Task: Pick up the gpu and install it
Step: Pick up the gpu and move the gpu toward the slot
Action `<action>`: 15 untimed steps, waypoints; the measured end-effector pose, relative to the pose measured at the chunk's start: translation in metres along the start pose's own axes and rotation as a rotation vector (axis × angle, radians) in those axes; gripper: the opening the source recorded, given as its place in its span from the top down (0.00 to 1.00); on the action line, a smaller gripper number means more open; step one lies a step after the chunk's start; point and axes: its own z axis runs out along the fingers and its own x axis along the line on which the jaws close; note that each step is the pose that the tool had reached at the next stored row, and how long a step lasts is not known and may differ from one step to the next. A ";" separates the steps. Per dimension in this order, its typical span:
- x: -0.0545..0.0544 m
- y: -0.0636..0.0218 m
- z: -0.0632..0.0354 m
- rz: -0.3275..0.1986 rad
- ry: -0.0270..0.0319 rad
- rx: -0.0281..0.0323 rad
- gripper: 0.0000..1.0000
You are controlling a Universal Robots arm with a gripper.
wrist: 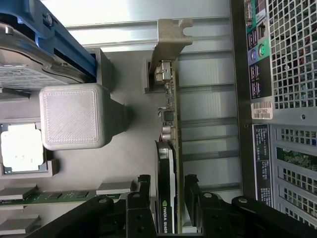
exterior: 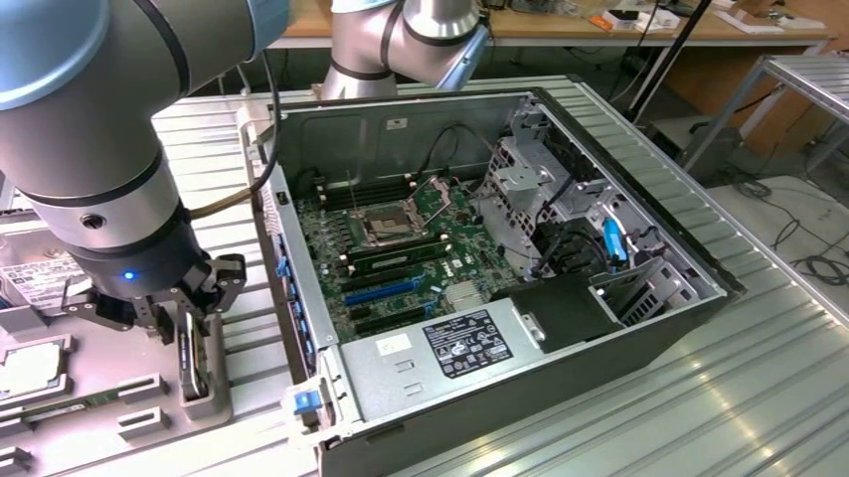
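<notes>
On the ribbed metal table (exterior: pixel 743 397), gripper (wrist: pixel 167 181) straddles the upright gpu (wrist: pixel 173 119) (jaws parted, unclamped).

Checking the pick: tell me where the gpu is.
The gpu stands on edge in the gray tray at the exterior view's left, right under the gripper, just outside the open case.

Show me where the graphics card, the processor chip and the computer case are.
graphics card (wrist: pixel 165 183), wrist view, on its black cooler block.
processor chip (wrist: pixel 22 148), wrist view, middle of its silver lid.
computer case (exterior: pixel 571 370), exterior view, on its dark outer side wall.
</notes>
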 end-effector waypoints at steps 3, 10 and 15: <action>-0.001 0.0001 0.0000 0.000 -0.0001 0.0000 0.67; 0.000 0.0000 0.0013 0.000 -0.0011 0.0000 0.67; 0.000 -0.0001 0.0030 0.000 -0.0023 -0.0003 0.67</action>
